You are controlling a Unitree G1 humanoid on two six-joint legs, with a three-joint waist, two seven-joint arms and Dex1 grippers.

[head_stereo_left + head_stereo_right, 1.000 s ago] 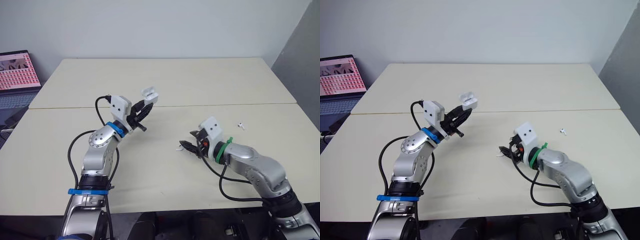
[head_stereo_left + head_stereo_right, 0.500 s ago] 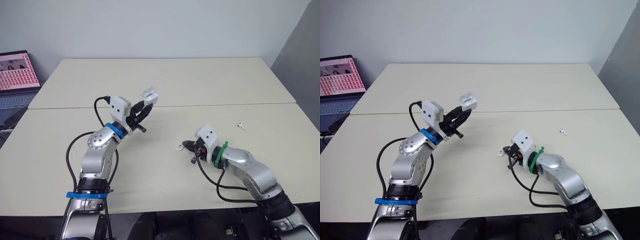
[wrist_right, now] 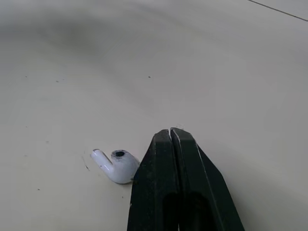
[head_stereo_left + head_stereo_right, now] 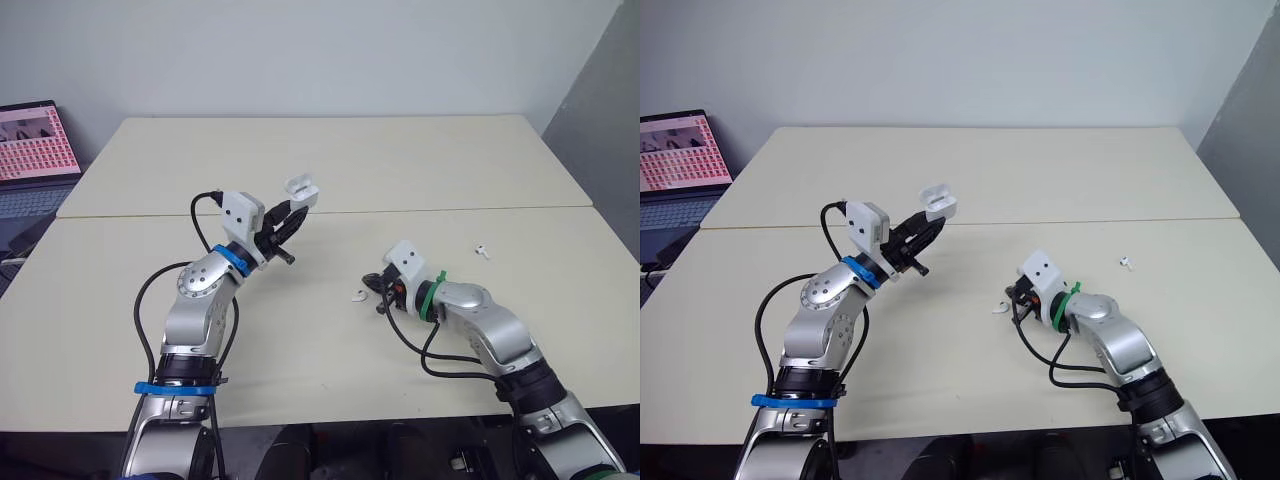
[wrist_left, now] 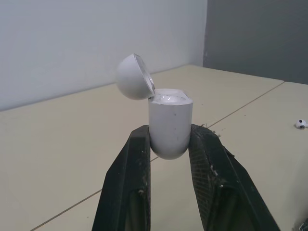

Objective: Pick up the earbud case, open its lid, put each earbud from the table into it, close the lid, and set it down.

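Pinching earbud case [image 5: 169, 120] (lid up), left gripper [image 4: 289, 214] hovers; right gripper [image 3: 171, 134], pressed together, beside earbud [image 3: 118, 166].

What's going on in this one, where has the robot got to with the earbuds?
The left gripper holds the earbud case upright above the table, its lid flipped open. The right gripper is down at the table with its fingers shut on nothing, right beside one earbud lying loose on the surface. A second earbud lies farther off on the robot's right. Neither has been picked up yet.
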